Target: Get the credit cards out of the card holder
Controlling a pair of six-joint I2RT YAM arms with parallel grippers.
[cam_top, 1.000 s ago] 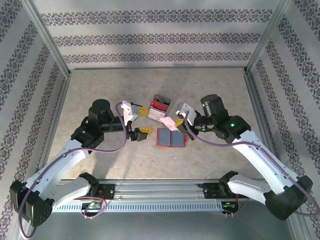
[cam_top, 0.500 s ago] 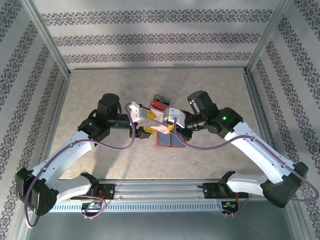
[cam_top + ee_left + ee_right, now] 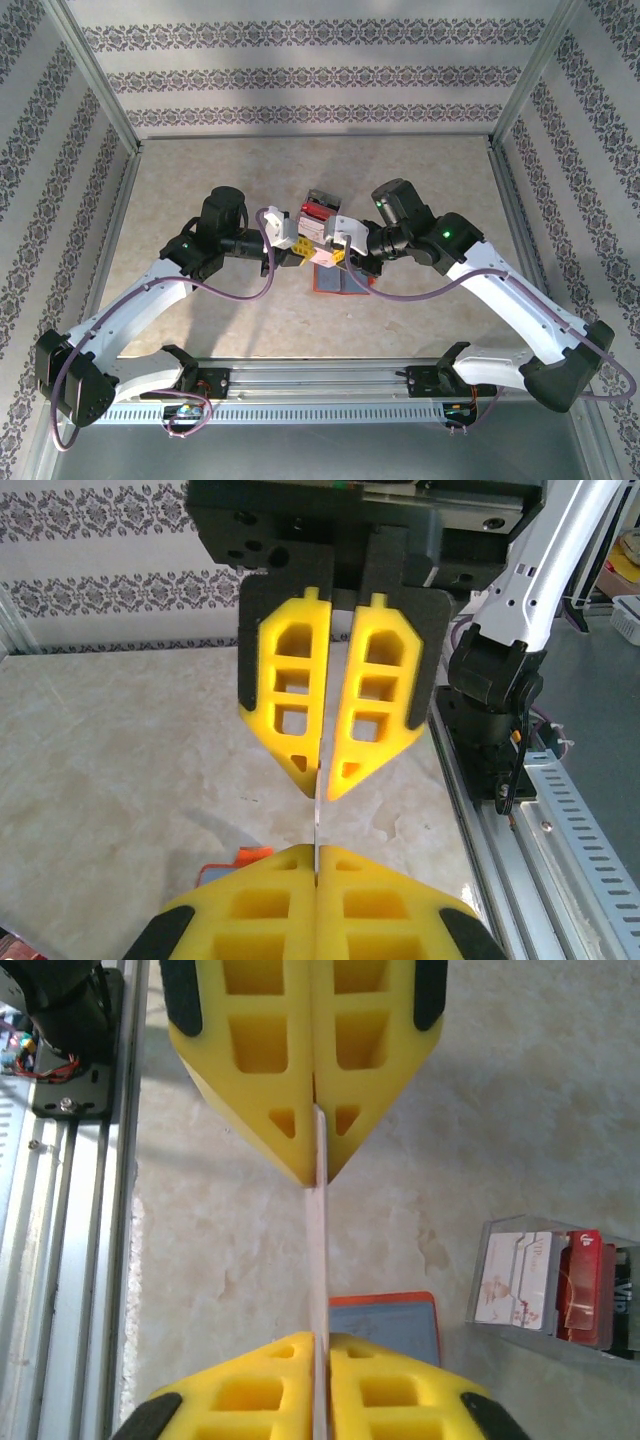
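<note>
A thin pale credit card [image 3: 318, 241] hangs in the air above the table, pinched from both ends. My left gripper [image 3: 303, 244] is shut on one end; in its wrist view the card [image 3: 316, 815] runs edge-on out of my fingertips [image 3: 318, 852] to the right gripper [image 3: 321, 780] facing it. My right gripper [image 3: 331, 254] holds the other end, its jaws only a sliver apart round the card [image 3: 317, 1250]. The left gripper [image 3: 316, 1175] shows opposite. The orange-red card holder [image 3: 342, 280] lies open and flat below, grey-blue inside [image 3: 385, 1325], its tab [image 3: 235, 858] just visible.
A clear plastic box [image 3: 322, 207] with red and white cards [image 3: 555, 1285] stands just behind the card holder. The metal base rail [image 3: 320, 385] runs along the near edge, and patterned walls [image 3: 300, 80] enclose the table.
The right gripper carried the card left to meet the left gripper. The left gripper came in from the left and closed on the card's free end. The right jaws eased slightly.
</note>
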